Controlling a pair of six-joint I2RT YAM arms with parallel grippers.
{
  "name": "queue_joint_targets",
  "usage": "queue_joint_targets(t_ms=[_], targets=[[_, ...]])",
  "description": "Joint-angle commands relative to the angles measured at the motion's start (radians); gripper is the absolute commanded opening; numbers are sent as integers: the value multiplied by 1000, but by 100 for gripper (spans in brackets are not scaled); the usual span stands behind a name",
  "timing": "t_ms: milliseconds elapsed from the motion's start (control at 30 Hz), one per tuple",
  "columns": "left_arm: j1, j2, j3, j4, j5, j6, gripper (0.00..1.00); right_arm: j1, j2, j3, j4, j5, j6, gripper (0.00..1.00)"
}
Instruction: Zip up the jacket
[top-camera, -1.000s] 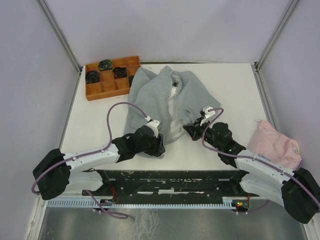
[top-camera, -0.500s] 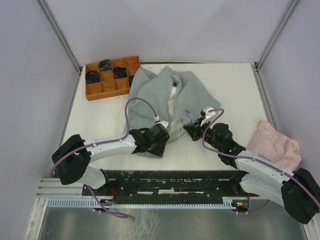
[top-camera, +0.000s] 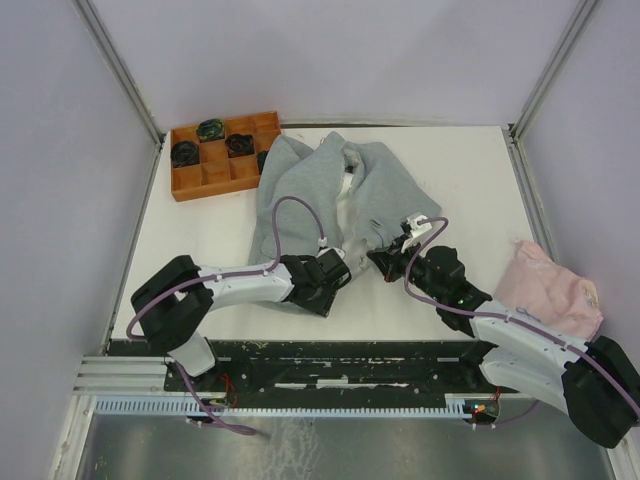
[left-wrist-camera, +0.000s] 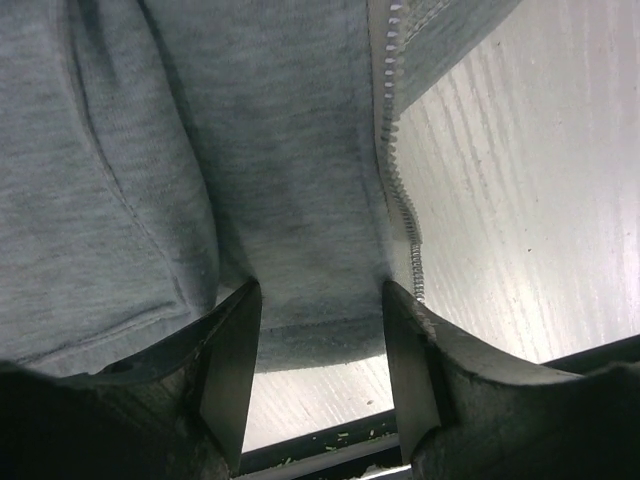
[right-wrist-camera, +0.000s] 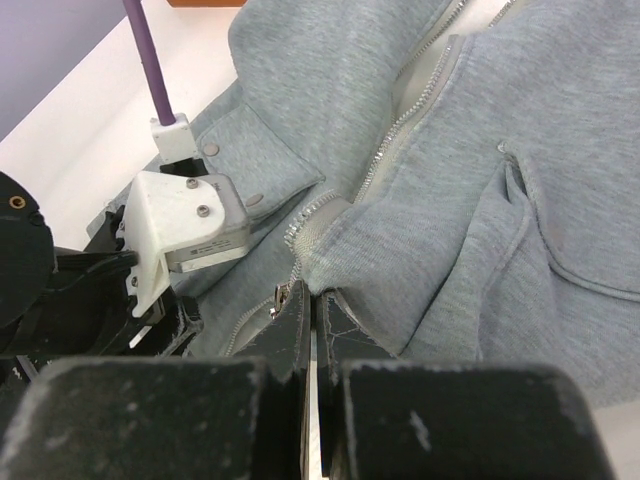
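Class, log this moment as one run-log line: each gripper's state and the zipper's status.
phase: gripping hem | left gripper: open, straddling jacket hem by zipper | right gripper: shut on jacket hem | zipper: halves apart, not zipped

One jacket (top-camera: 300, 190), one tray (top-camera: 190, 181), one cloth (top-camera: 555, 285)

Hem of the jacket (top-camera: 300, 190) partly hidden under left tool (top-camera: 342, 268).

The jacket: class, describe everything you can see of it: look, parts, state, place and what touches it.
The jacket is light grey fleece with white lining and patch pockets. It lies rumpled on the table, zipper undone. The right end effector pinches one hem corner; the left end effector, open, straddles the other.
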Motion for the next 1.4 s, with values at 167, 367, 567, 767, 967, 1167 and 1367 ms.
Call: queue_joint_targets(t_ms=[167,367,567,767,967,1167,1367], targets=[[-6,167,11,4,16,-48,61,-7,0,23,13,5,-9,0],[-8,214,-31,31,15,-74,58,-8,21,36,-3,10,-7,0],[-10,259,-89,106,5,-107,22,-8,30,41,-9,10,-2,0],[-9,199,-149,244,21,-110,3,-9,22,40,-9,11,4,0],[-8,-37,-218,349,-20,-142,3,-9,-8,43,-24,15,12,0],[-8,-268,-306,499,-51,-158,3,-12,-37,76,-78,-30,21,0],[-5,-456,-425,697,-132,-150,3,-19,-39,108,-121,-93,52,0]])
